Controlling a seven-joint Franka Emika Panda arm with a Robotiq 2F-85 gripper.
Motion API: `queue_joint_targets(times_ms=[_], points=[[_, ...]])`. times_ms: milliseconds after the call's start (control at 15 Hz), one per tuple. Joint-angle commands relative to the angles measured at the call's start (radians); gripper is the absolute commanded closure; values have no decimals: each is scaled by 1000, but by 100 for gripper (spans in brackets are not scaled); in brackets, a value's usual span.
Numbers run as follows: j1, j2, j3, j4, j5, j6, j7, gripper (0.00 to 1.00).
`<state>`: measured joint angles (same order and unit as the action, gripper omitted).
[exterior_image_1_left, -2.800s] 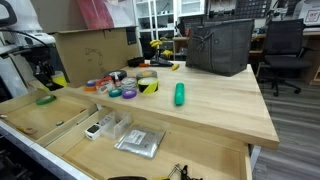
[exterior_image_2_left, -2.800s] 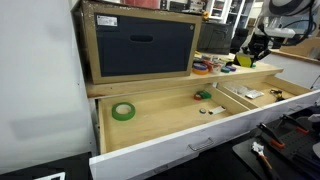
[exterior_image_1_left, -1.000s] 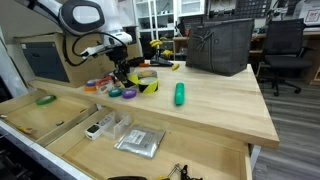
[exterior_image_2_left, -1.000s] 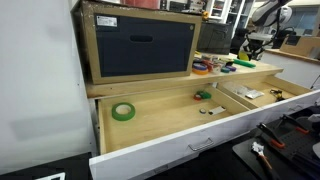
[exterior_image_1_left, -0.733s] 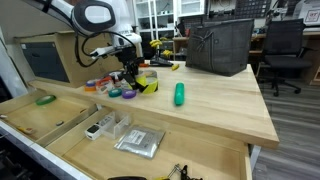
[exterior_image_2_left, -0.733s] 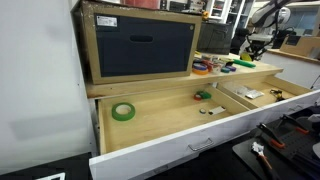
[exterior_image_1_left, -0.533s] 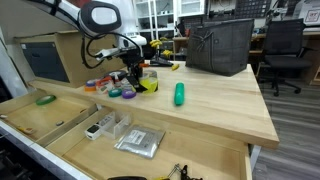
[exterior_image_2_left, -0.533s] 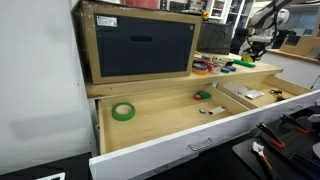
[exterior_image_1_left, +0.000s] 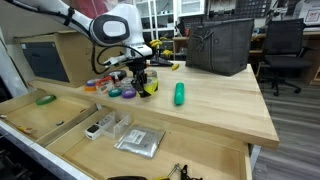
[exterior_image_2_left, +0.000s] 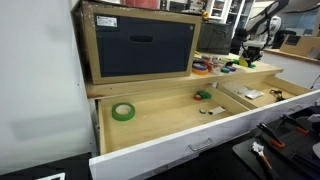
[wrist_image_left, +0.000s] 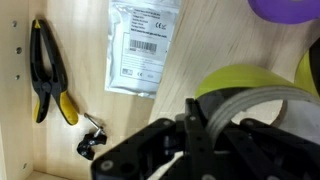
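Your gripper (wrist_image_left: 196, 128): jaws pressed together, the yellow tape roll's ring wall pinched between them. Yellow tape roll (wrist_image_left: 255, 88) at the fingertips, purple tape roll (wrist_image_left: 285, 8) beyond. Labelled plastic bag (wrist_image_left: 145, 45) and pliers (wrist_image_left: 45, 70) off to the side.

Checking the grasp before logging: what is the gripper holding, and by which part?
The gripper appears shut on the yellow tape roll, pinching its ring wall at one side.

No words can be made out. The clear flat plastic bag (wrist_image_left: 128, 75) bears a white printed label (wrist_image_left: 148, 38) with a barcode and lines of print too small to read.
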<state>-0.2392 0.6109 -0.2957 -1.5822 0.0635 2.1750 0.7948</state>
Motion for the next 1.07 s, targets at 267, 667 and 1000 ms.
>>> queue_joint_targets(times_ms=[267, 667, 1000], points=[[7, 26, 20, 64, 20, -30, 6, 99], [-1, 22, 11, 41, 9, -31, -7, 99], [11, 42, 13, 12, 3, -11, -8, 99]])
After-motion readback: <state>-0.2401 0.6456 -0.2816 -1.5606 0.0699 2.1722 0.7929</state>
